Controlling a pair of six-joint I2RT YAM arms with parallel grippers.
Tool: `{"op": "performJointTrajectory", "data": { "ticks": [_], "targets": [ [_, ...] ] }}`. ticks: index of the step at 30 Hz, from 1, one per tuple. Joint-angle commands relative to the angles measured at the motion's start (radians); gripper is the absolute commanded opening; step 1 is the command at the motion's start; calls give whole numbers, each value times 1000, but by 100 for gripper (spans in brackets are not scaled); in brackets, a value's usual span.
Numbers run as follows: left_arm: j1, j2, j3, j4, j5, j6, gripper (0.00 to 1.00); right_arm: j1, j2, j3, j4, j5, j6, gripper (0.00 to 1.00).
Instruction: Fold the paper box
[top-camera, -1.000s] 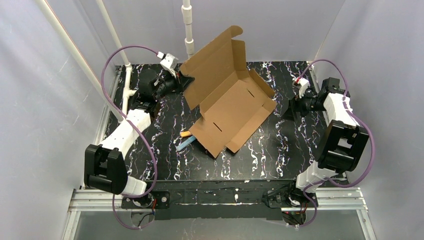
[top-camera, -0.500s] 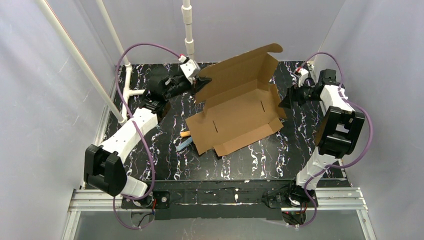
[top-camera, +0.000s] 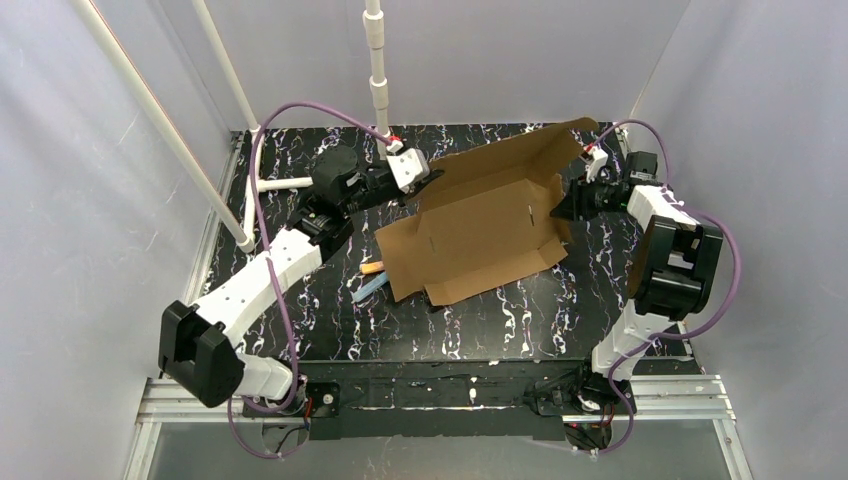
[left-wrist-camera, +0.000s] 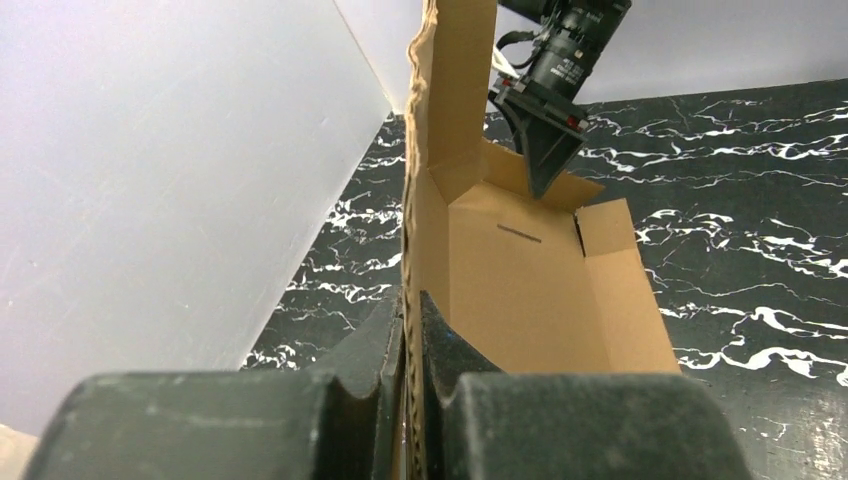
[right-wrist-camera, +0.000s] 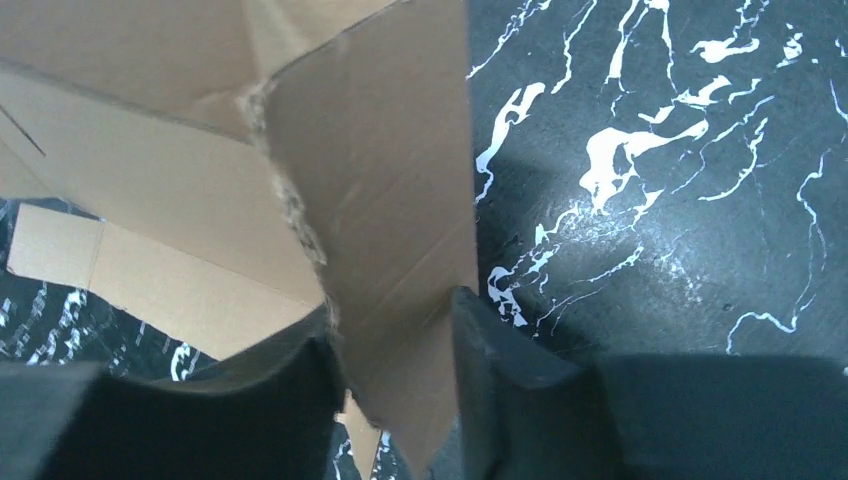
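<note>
The paper box (top-camera: 480, 225) is a brown cardboard sheet lying partly folded mid-table, its back panel standing up. My left gripper (top-camera: 428, 178) is shut on the left end of that upright panel; in the left wrist view the corrugated edge (left-wrist-camera: 411, 200) runs straight up from between the pinched fingers of the left gripper (left-wrist-camera: 411, 305). My right gripper (top-camera: 562, 208) is at the box's right end. In the right wrist view a brown flap (right-wrist-camera: 380, 150) lies between the fingers of the right gripper (right-wrist-camera: 395, 320), which still stand apart. The right gripper also shows at the far end of the box (left-wrist-camera: 545, 160).
An orange marker (top-camera: 372, 269) and a blue marker (top-camera: 370, 288) lie on the black marbled table (top-camera: 500, 320) by the box's left front corner. A white pipe (top-camera: 378, 70) stands at the back, and grey walls close in on three sides.
My left gripper has carried the upright panel to the right, turning the box. My right gripper moved in onto the box's right flap and its jaws narrowed.
</note>
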Motion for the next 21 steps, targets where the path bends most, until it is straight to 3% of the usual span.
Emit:
{"op": "performJointTrajectory", "data": {
  "ticks": [1,8,14,21],
  "targets": [
    [-34,-87,-25,25,-49,43,0,0,-67,-52,147,-3,78,39],
    [-67,-98,-83,81,-232,-32,0,-2,-139,-162,274,17,119,2],
    [-75,-93,-100,172,-257,-51,0,-1,-228,-245,374,-39,142,1],
    [-75,-2,-25,251,-228,-16,0,29,-343,-366,689,54,214,1]
  ]
}}
